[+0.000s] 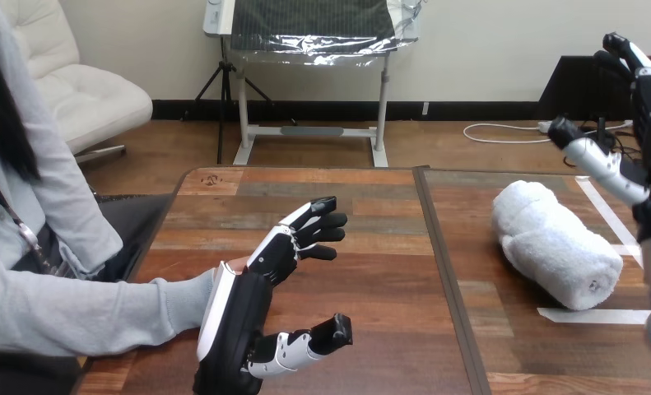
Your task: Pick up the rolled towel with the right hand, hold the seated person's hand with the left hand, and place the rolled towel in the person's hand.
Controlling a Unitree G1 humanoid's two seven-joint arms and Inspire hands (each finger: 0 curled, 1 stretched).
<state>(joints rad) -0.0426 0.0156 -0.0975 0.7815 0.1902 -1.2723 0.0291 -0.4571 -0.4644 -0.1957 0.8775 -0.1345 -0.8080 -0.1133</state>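
A white rolled towel [552,243] lies on the right half of the wooden table [371,271], pointing diagonally toward the front right. My right hand [647,107] is raised at the right edge, above and to the right of the towel, open with its fingers pointing up and its thumb [589,152] stretched left; it does not touch the towel. My left hand [239,321] is near the front left, open, its back toward me, with fingers and thumb spread to the right. The person's grey sleeve [99,309] reaches in from the left and ends right behind that hand. A small part of the person's hand [238,264] peeks over it; I cannot tell whether they touch.
Strips of white tape [593,315] mark a box on the table around the towel. A dark seam [441,271] runs front to back between the table's two halves. The person sits at the left edge.
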